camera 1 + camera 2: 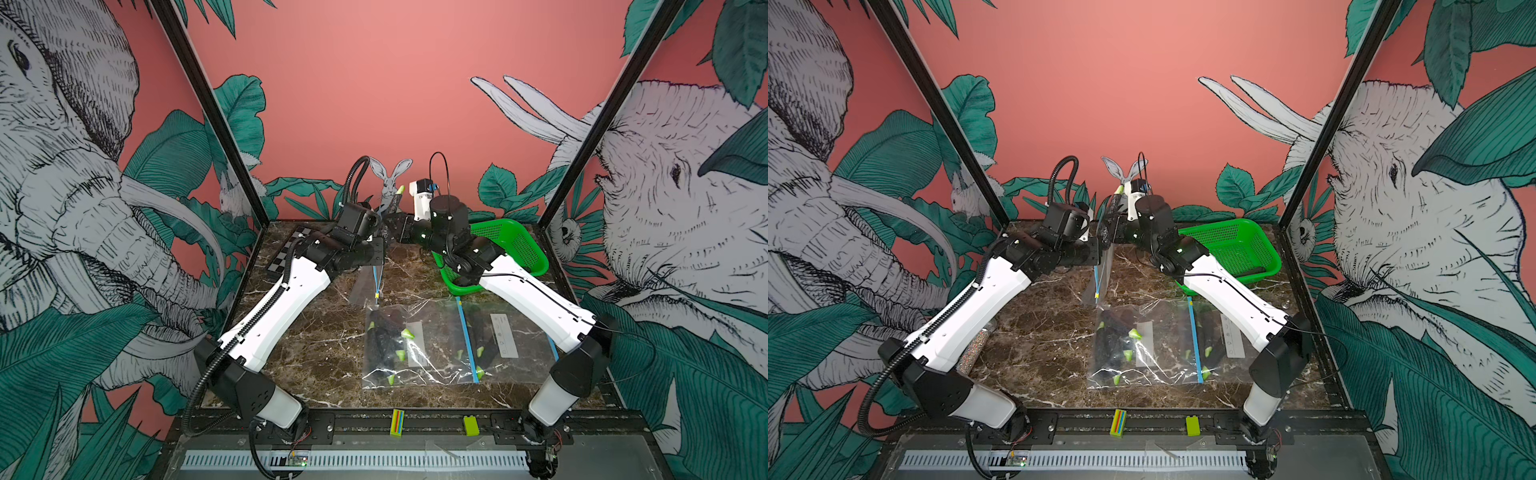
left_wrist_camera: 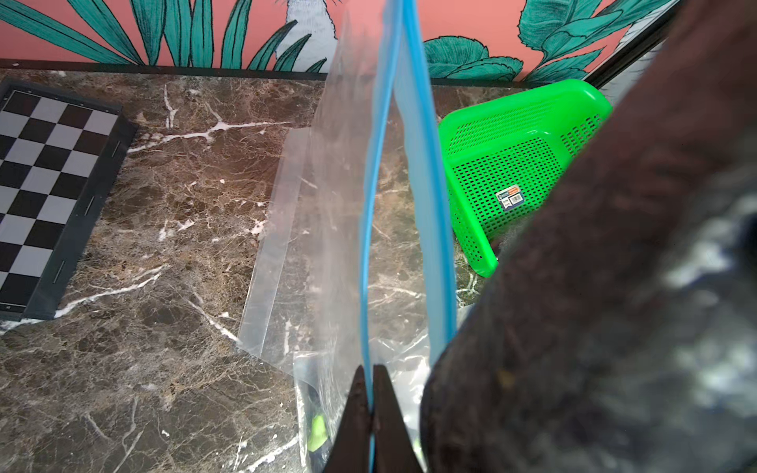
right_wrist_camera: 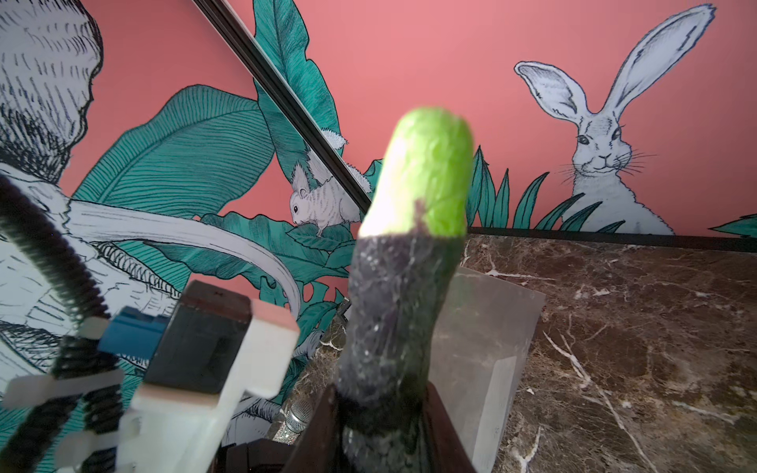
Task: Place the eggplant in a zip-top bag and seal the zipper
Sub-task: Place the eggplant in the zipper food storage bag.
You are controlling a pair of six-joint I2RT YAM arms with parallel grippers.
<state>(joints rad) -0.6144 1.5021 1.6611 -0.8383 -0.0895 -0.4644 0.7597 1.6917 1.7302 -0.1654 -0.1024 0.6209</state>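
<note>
**Top views.** We find the left arm (image 1: 286,291) and the right arm (image 1: 528,299) meeting at the centre of the frame, above the far part of the counter (image 1: 316,345). The eggplant (image 1: 393,202) stands tilted between them, green tip uppermost and clear of the counter. The zip-top bag (image 1: 368,286) hangs from the left arm's end, its blue zipper (image 1: 377,280) running downward. Bags holding other eggplants (image 1: 399,345) lie flat at lower centre.

**Left wrist.** The left fingers (image 2: 358,413) are clenched on one blue lip of the zipper (image 2: 430,184) at bottom centre. The two lips meet at the top of the frame and part lower down, so the mouth stands open. We judge that this pinch is there to hang the bag and present its opening. The eggplant (image 2: 594,307) fills the right of the frame, just beside the mouth; we cannot tell whether it touches. A green basket (image 2: 512,164) sits at upper right.

**Right wrist.** The right fingers (image 3: 440,417) grasp the eggplant (image 3: 397,319) by its dark body at bottom centre, green cap up. We judge that this low hold leaves most of its length free to enter. The eggplant is not yet inside, and the zipper is unsealed.
</note>
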